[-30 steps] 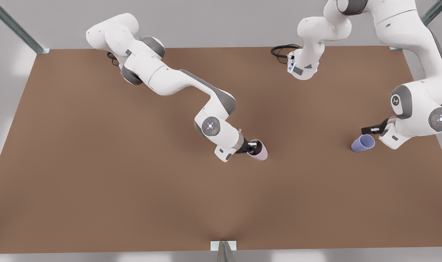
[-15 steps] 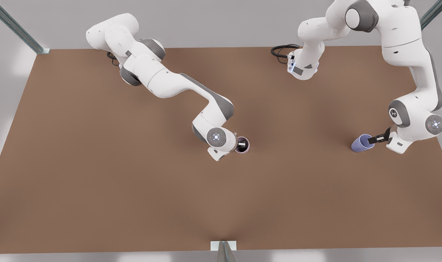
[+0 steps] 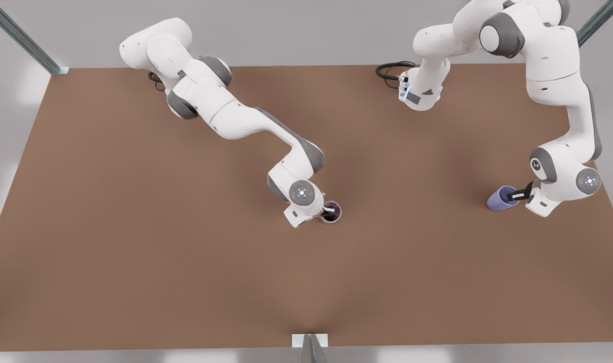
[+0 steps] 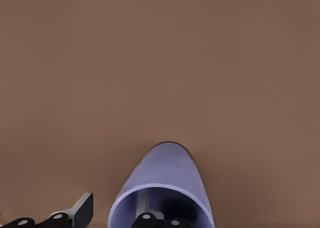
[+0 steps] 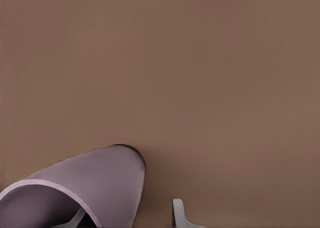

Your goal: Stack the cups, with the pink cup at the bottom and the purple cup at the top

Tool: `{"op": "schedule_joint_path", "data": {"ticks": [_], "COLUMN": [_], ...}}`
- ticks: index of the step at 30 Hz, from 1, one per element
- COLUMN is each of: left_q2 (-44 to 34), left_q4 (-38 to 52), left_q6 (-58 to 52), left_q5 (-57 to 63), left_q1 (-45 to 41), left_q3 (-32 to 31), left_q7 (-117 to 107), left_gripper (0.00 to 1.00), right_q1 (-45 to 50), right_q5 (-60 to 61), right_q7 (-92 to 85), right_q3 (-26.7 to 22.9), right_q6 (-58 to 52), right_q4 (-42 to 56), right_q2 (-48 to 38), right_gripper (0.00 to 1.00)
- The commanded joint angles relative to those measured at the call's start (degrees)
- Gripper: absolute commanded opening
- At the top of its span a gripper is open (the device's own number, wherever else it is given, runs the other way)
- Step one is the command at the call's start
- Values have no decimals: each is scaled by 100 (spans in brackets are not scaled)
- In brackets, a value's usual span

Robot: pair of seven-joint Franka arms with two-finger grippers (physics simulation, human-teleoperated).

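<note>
Periwinkle and mauve, both cups hold nothing but a gripper finger. The purple cup (image 3: 501, 198) stands upright on the brown table (image 3: 135, 227) at the front view's right, the left gripper (image 3: 517, 194) straddling its rim, one finger inside, one well outside, not clamped. The pink cup (image 3: 331, 212) sits mid-table, the right gripper (image 3: 326, 214) straddling its wall likewise; grip uncertain.

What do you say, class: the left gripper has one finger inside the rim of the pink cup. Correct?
Not quite. The left gripper has one finger inside the rim of the purple cup, not the pink one; the left wrist view shows it.
</note>
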Motion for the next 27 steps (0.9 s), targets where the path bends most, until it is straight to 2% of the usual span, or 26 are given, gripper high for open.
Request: {"op": "schedule_joint_path", "data": {"ticks": [1,2,4,13,15,16,17,18,21,23,24,25,26,27], "left_q2": [-6,-6,-23,-85,-436,-498,-621,-797,-858,-630,-568,-446,-305,-24], "left_q4": [2,2,2,63,212,650,889,924,1363,2084,2155,2357,2567,2892], "left_q6": [-41,-58,-146,-331,-646,-1243,-1526,-1658,-2167,-2651,-2642,-2651,-2642,-2642], "left_q5": [-194,-291,-291,-291,-291,-291,-282,-229,-291,-484,-677,-713,-704,-713], "left_q1": [0,0,0,0,-70,-158,-412,-1106,-3137,-3314,-3314,-3314,-3322,-3401], "left_q3": [-5,-13,-22,-365,-611,-830,-1024,-1042,-1059,-1630,-1859,-2122,-2272,-2307], "left_q7": [286,294,294,189,171,49,-390,-1444,-4652,-5918,-6280,-6464,-6658,-6667], "left_gripper": [30,29,21,21,21,21,21,21,21,21,21,21,21,21], "right_q1": [0,0,79,88,-316,-973,-1458,-1915,-3462,-4236,-4500,-4290,-3367,-3366], "right_q5": [0,0,-9,-114,-106,-114,-123,-474,-501,-484,-457,-448,-229,-53], "right_q7": [295,295,295,278,-3,-276,-609,-1198,-3158,-4468,-4635,-4644,-4662,-4846], "right_q3": [1,1,1,1,-7,-25,-25,-25,-16,-25,-34,-428,-1509,-1616], "right_q6": [201,271,271,-1,-519,-1019,-1099,-1311,-1319,-1434,-1302,-1153,-1152,-1179], "right_q4": [2,2,11,-77,-68,-77,-94,-375,-2097,-3275,-4004,-4594,-4744,-4709], "right_q2": [-9,-9,-35,-194,-764,-1308,-1635,-2109,-3866,-4983,-5545,-6047,-6144,-6056], "right_gripper": [88,88,100,100,100,100,100,100,100,100,100,100,100,100]}}
